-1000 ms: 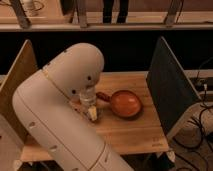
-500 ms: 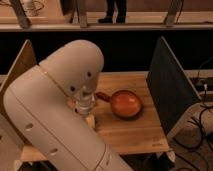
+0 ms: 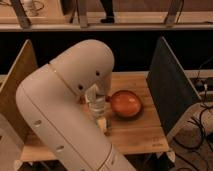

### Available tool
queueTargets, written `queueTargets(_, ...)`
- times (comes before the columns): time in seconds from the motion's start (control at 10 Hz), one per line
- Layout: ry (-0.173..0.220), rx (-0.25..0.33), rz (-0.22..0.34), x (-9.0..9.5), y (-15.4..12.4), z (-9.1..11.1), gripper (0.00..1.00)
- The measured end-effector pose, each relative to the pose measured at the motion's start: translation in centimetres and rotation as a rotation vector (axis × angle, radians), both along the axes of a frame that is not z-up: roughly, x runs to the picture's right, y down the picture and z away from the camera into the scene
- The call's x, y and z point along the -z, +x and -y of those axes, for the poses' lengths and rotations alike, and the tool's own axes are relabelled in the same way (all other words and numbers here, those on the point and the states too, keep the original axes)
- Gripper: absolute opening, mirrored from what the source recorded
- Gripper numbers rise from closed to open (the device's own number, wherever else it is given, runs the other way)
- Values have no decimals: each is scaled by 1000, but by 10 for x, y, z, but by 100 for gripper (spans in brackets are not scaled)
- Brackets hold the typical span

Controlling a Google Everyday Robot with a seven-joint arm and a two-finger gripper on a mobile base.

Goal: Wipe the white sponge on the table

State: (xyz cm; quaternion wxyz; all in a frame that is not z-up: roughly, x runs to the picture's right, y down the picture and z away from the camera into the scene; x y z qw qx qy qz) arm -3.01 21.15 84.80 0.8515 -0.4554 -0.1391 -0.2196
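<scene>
The white sponge (image 3: 103, 124) is a small cream block resting on the light wooden table (image 3: 137, 136), just left of the table's middle. My gripper (image 3: 101, 118) points down from the big white arm (image 3: 65, 105) and is shut on the sponge's top, pressing it onto the wood. The arm hides most of the left half of the table.
An orange pan (image 3: 125, 103) sits on the table right beside the gripper, its handle pointing toward the arm. A tan upright panel (image 3: 19, 85) stands at the left and a dark one (image 3: 171, 90) at the right. Cables (image 3: 202, 107) lie beyond the right panel.
The sponge and the gripper have slid along the table toward the front and to the right. The arm has swung with them. The pan has stayed put.
</scene>
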Motion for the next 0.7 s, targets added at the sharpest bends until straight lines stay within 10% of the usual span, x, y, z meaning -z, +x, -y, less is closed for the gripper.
queueTargets(0.4, 32, 5, -98, -24, 43, 31, 4)
queueTargets(0.7, 94, 2, -47, -52, 15, 70, 4)
